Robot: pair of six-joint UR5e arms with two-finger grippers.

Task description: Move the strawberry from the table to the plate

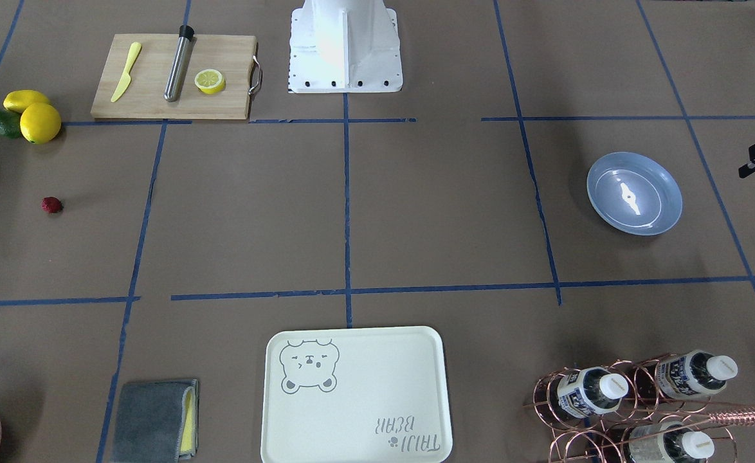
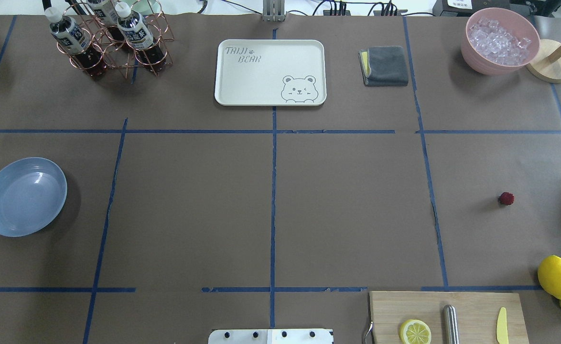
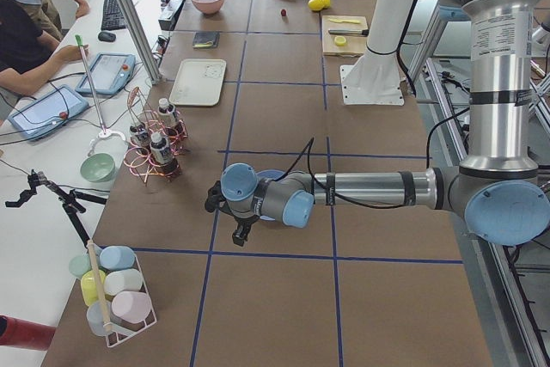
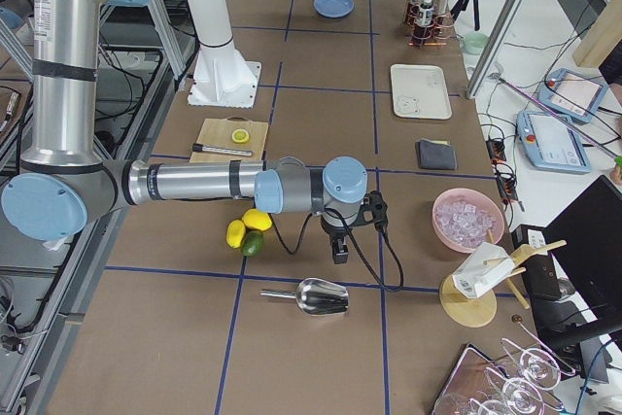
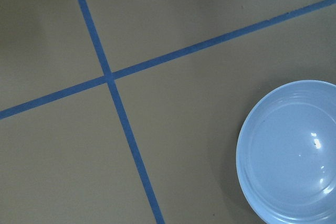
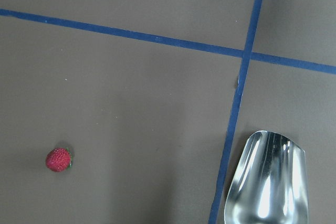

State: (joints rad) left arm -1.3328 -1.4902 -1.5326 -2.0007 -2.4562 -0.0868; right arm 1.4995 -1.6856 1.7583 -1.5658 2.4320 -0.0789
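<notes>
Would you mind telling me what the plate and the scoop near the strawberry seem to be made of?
Plate: probably glazed ceramic or melamine; glossy light-blue surface with sharp light reflections.
Scoop: polished metal, likely steel; mirror-bright silver streaks.

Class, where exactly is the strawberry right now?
In the overhead view the strawberry lies alone on the bare table at the right side, beyond the lemons and far from the plate at the left edge.
</notes>
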